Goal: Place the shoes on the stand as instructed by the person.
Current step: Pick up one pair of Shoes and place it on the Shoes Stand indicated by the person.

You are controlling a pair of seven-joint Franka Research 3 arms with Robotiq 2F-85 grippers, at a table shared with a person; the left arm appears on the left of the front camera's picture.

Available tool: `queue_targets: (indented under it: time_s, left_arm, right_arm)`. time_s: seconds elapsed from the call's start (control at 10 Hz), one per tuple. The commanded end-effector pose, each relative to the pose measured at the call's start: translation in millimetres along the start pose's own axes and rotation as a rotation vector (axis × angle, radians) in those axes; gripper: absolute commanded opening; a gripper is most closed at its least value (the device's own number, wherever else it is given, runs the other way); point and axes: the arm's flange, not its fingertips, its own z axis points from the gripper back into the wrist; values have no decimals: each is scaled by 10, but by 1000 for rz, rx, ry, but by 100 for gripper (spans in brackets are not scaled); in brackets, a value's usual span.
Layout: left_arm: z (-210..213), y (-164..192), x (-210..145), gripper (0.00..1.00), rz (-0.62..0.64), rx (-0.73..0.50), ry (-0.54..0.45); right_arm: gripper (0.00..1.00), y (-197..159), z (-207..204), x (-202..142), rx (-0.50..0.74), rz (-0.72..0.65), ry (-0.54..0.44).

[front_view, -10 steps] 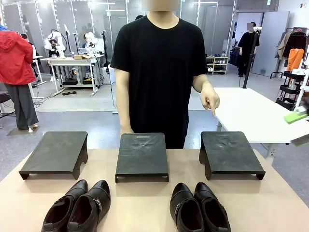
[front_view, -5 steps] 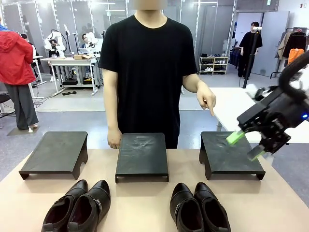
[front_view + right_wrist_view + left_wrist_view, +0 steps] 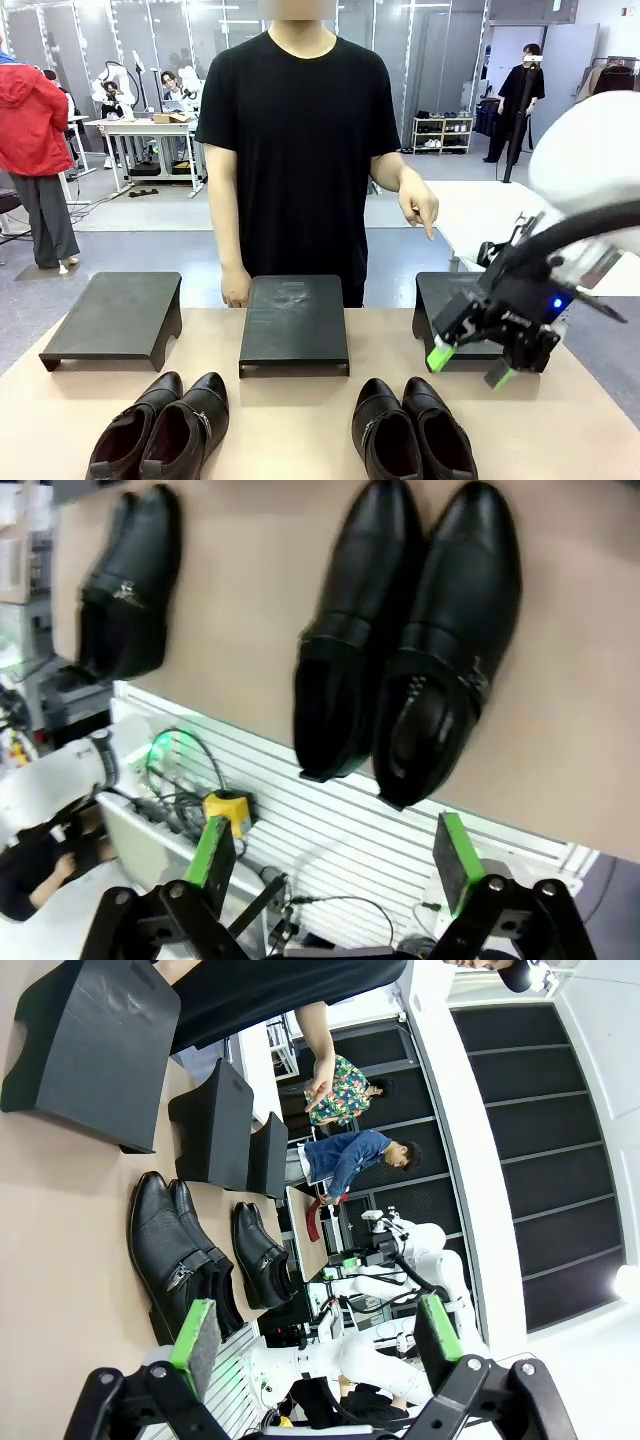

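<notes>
Whereas the front view catches the person's hand [image 3: 422, 207] pointing, wrist views show left fingers [image 3: 196, 1335] and right fingers [image 3: 213, 852] spread, empty.

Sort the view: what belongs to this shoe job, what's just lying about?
Job: left shoe pair, right shoe pair, left stand, middle stand, right stand, person's pointing hand, right claw.
Lying about: white side table, far workbench.

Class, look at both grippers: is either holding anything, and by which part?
Nothing is held: the right gripper and the left gripper both have open, empty jaws.
</notes>
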Motion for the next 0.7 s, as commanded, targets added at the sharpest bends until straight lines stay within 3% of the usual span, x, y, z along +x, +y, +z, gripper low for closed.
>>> queue_targets:
  time_s: [0.0, 0.6]
  left_arm:
    - [21, 6, -3, 100, -14, -5, 5]
    - [21, 6, -3, 100, -14, -5, 5]
  right_arm:
    - [100, 53, -282, -47, -74, -48, 25]
    - [100, 65, -893, 39, -161, -98, 31]
